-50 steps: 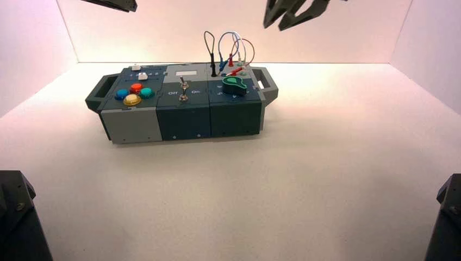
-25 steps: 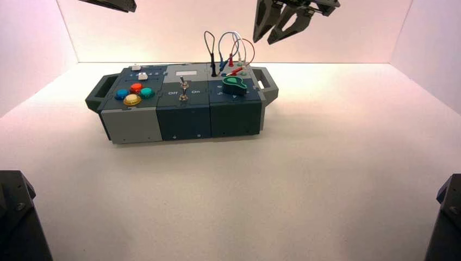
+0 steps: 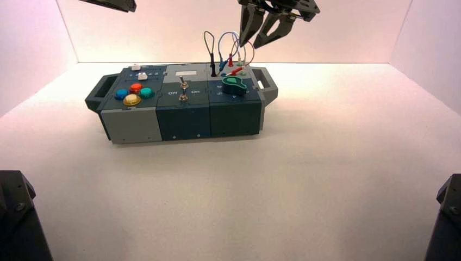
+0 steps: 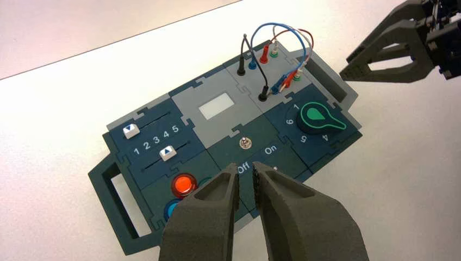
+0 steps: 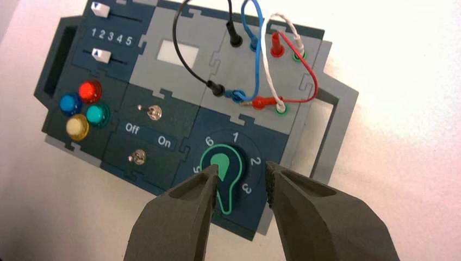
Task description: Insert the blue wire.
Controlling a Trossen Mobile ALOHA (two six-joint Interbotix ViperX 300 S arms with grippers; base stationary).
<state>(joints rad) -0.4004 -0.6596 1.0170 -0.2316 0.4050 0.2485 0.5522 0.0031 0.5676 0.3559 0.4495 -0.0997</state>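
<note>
Over the wire panel in the high view, right end effector (image 3: 252,44) has moved in leftward and lower versus a second ago, nothing held, so the approach to the blue wire (image 3: 221,41) looks underway; left end effector (image 3: 133,6) parked, upper left. Left wrist view: left one closed, empty; wire arches pale blue above the box's (image 4: 211,117) grey panel. Right wrist view: right one wide open; wire's one plug in its socket, the other lying loose-looking beside the red plug (image 5: 260,103).
</note>
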